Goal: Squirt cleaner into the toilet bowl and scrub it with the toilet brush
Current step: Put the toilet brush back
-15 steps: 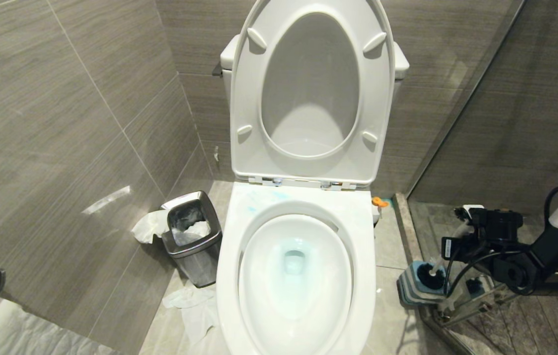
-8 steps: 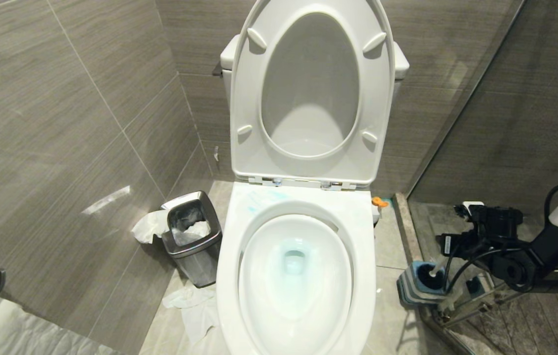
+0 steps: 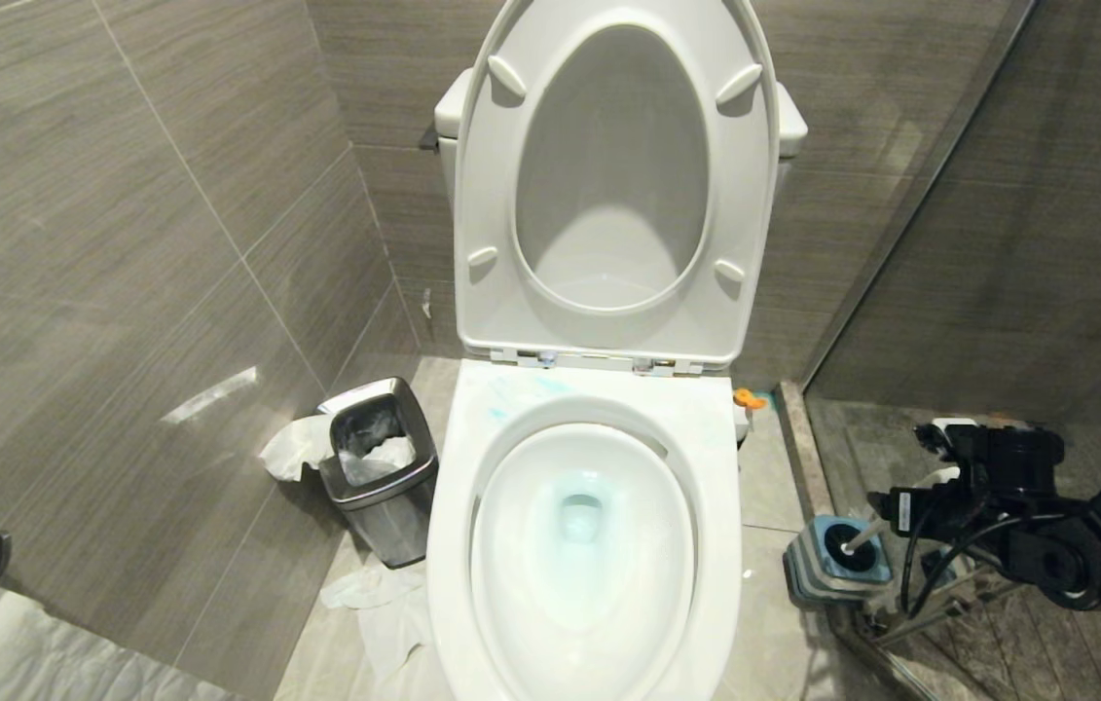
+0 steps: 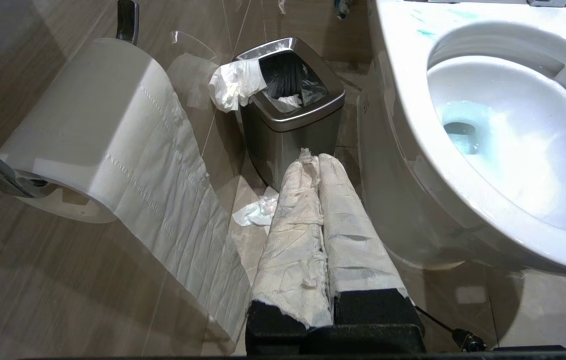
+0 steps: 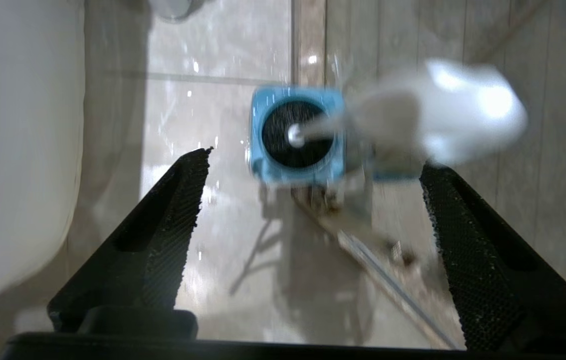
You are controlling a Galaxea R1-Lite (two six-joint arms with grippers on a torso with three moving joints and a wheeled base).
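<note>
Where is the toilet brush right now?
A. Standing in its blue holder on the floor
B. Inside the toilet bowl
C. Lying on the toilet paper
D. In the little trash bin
A. The toilet brush sits head-down in its blue holder on the floor to the right of the toilet bowl, with the right end effector open and not touching it.

The toilet brush [image 5: 463, 112] handle is smeared by blur in the right wrist view. The toilet bowl [image 3: 453, 545] runs off the head view's lower edge, its front rim unseen. The brush's bristle head sits sunk in its holder [image 3: 808, 570], mostly hidden.
</note>
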